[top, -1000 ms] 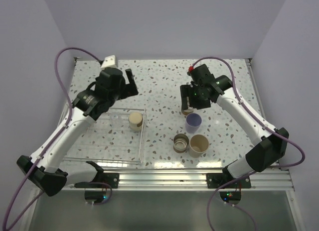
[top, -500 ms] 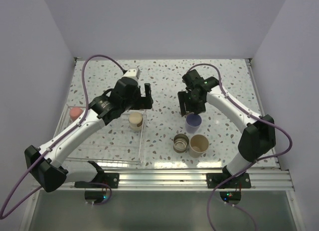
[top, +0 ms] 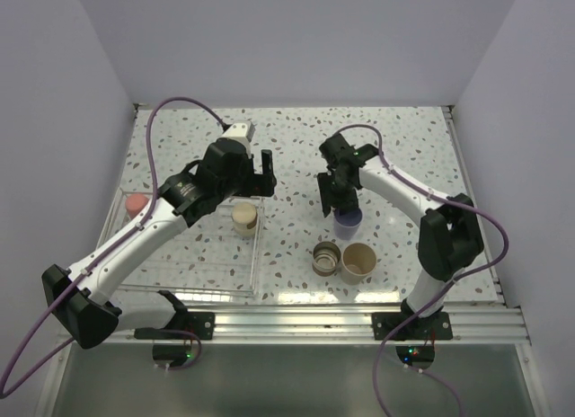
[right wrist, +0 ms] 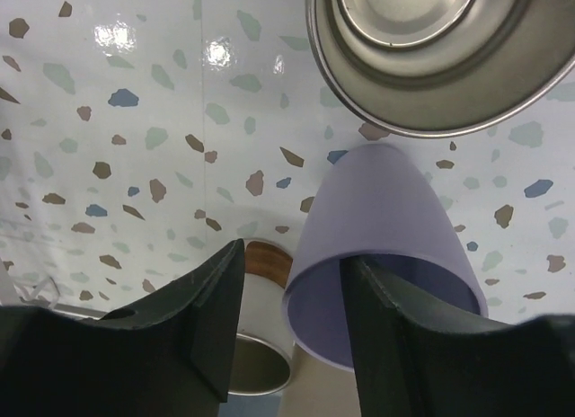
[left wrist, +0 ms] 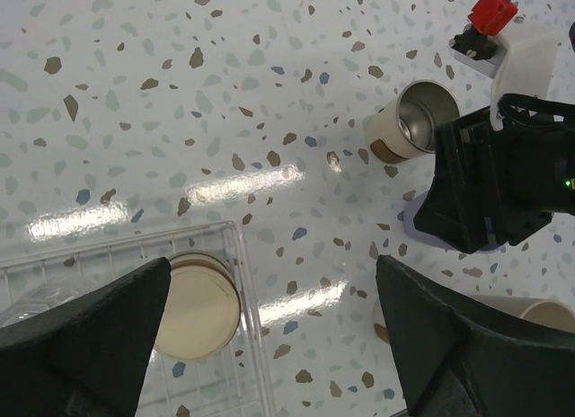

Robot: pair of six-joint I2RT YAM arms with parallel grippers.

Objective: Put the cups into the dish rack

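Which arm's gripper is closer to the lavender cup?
Right. The right gripper sits directly over the lavender cup, fingers at its rim; the left gripper hovers off toward the dish rack.

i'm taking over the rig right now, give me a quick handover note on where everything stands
Hands: left hand is open and empty, hovering by the far right corner of the dish rack. The right hand is open, its fingers straddling the wall of the lavender cup but not gripping it yet.
Done: cream cup and coral cup are in the rack.
Left: four cups on the table. They are the lavender cup, the steel cup just beyond it, and the banded steel cup and beige cup nearer the front.
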